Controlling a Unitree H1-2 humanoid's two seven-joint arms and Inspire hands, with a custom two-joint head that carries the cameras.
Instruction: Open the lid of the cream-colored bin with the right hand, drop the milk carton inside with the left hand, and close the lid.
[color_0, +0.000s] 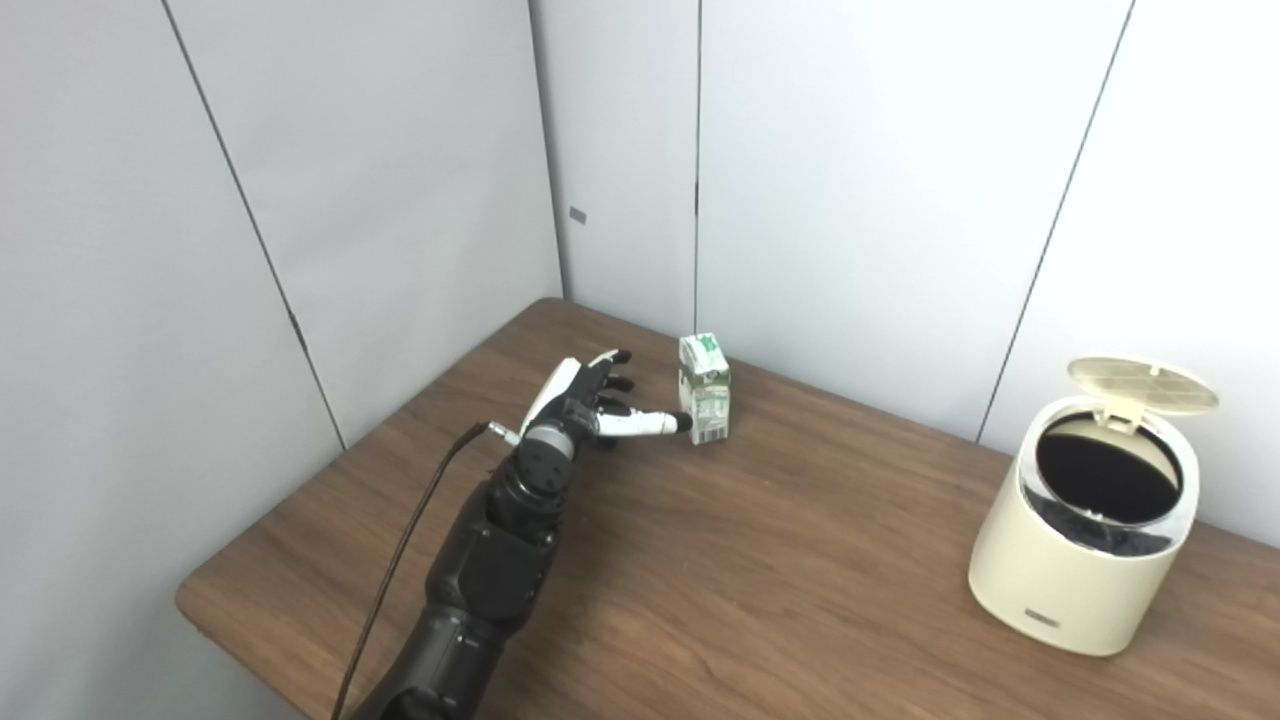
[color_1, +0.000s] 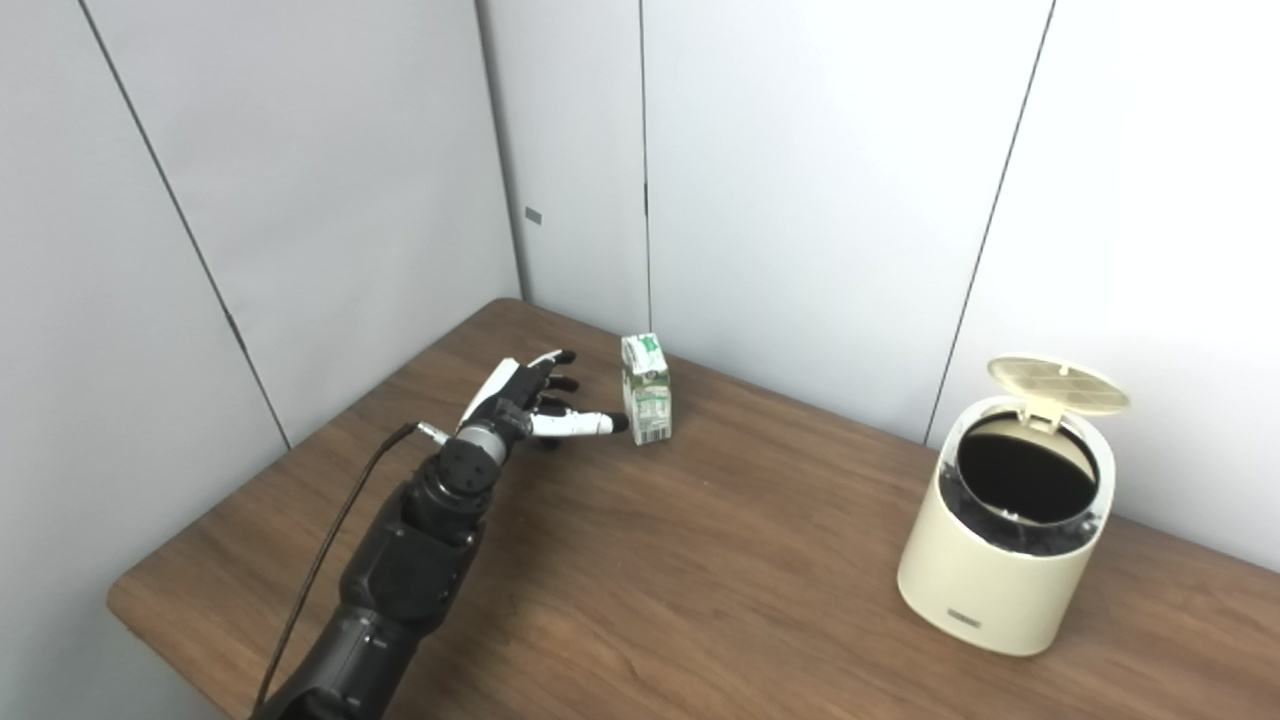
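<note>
A small green and white milk carton stands upright near the back of the wooden table. My left hand is just to its left, open, fingers spread, with the thumb tip reaching the carton's lower side. At the right stands the cream-colored bin; its round lid is tipped up and back, showing the dark inside. My right hand is out of both views.
Grey wall panels close in the table at the back and the left. A black cable runs along my left forearm. The table's front left corner is rounded.
</note>
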